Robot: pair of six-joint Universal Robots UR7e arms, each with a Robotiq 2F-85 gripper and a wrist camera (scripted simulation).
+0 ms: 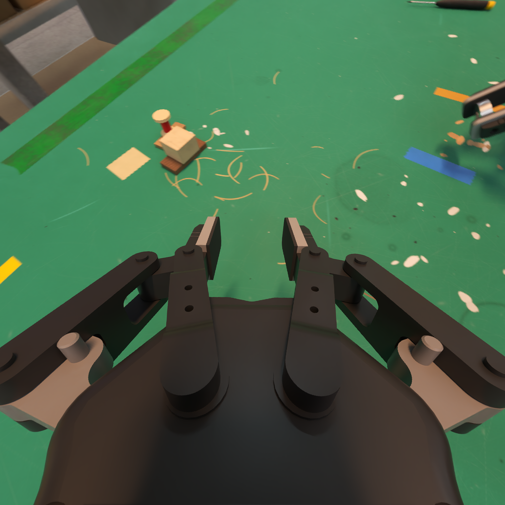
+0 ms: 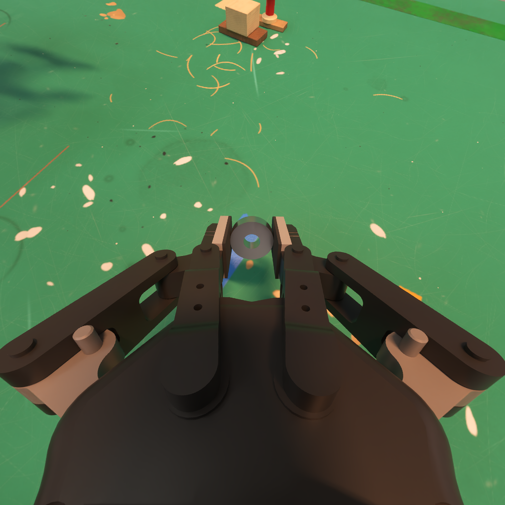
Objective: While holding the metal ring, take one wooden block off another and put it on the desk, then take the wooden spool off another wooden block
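Right pincer clenched on the grey metal ring, bore facing the camera. Left pincer released, empty above the green desk. At 11 o'clock from it: pale wooden cube atop a dark flat block; red-cored wooden spool upright on a lighter block.

In the right wrist view the top of the wooden spool was cut off by the upper edge, and the pale patch behind the light wooden block was mostly hidden. In the left wrist view the right gripper was cut by the right edge and blurred. The screwdriver lay almost wholly in the picture at the top of the desk.
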